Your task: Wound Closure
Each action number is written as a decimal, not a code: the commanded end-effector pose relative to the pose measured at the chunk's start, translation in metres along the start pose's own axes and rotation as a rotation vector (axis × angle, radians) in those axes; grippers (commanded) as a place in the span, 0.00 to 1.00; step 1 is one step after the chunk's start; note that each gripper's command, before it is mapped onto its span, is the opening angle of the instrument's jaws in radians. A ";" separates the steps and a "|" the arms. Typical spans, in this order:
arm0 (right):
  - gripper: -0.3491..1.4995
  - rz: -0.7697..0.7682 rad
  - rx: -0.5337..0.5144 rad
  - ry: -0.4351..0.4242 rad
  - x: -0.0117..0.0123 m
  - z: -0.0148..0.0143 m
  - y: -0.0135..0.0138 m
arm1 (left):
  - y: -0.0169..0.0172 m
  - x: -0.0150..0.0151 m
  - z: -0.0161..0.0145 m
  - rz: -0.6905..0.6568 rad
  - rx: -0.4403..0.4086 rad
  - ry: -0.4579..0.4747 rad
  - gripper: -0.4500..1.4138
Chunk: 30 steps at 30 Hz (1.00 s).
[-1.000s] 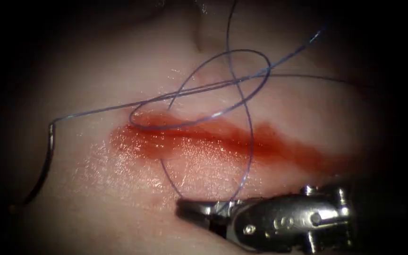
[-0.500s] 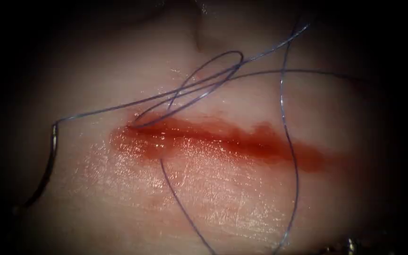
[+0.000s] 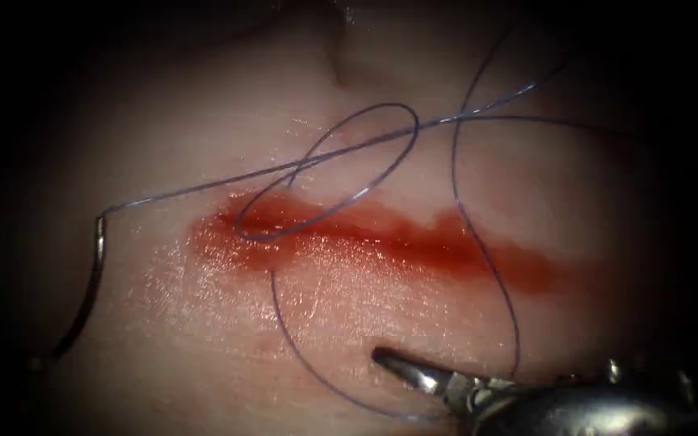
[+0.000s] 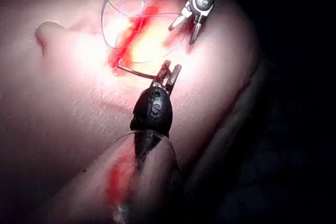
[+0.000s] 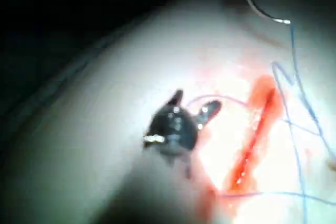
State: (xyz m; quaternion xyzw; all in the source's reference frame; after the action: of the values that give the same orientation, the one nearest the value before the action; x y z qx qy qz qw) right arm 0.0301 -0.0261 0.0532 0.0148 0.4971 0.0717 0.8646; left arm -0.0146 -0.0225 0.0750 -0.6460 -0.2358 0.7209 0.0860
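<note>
The right pincer (image 3: pixel 414 373) is back at the lower edge of the endoscope view after dropping almost out of it half a second ago, its jaws apart. The thread (image 3: pixel 478 242) loop (image 3: pixel 329 173) near the cut (image 3: pixel 381 234) widens again, and the long strand crossing the cut shifts slightly left.

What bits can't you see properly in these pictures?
1. The needle, out of the tissue, left of the cut: its lower end fades into the endoscope view's dark edge. In the left wrist view the left tool holds that end and covers the point.
2. The thread: its ends run into the dark at the endoscope view's top and right.
3. The right tool, open and holding nothing: the endoscope view's bottom edge cuts off its shaft.
</note>
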 end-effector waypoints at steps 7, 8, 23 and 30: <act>0.80 -0.007 -0.016 -0.009 -0.0017 0.0045 0.0015 | 0.0004 -0.0008 0.0006 -0.004 -0.004 0.002 0.00; 0.80 -0.009 -0.015 -0.012 -0.0018 0.0046 0.0014 | 0.0004 -0.0008 0.0006 -0.004 -0.004 0.002 0.00; 0.65 0.605 0.097 -0.127 0.0009 0.0046 0.0020 | 0.0004 -0.0008 0.0006 -0.004 -0.003 0.005 0.00; 0.60 0.734 0.093 -0.178 0.0012 0.0068 0.0025 | 0.0005 -0.0009 0.0007 -0.002 -0.004 -0.004 0.00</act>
State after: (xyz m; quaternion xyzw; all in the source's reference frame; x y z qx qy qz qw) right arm 0.0356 -0.0226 0.0554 0.2366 0.3785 0.3532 0.8222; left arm -0.0146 -0.0226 0.0751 -0.6446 -0.2361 0.7223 0.0838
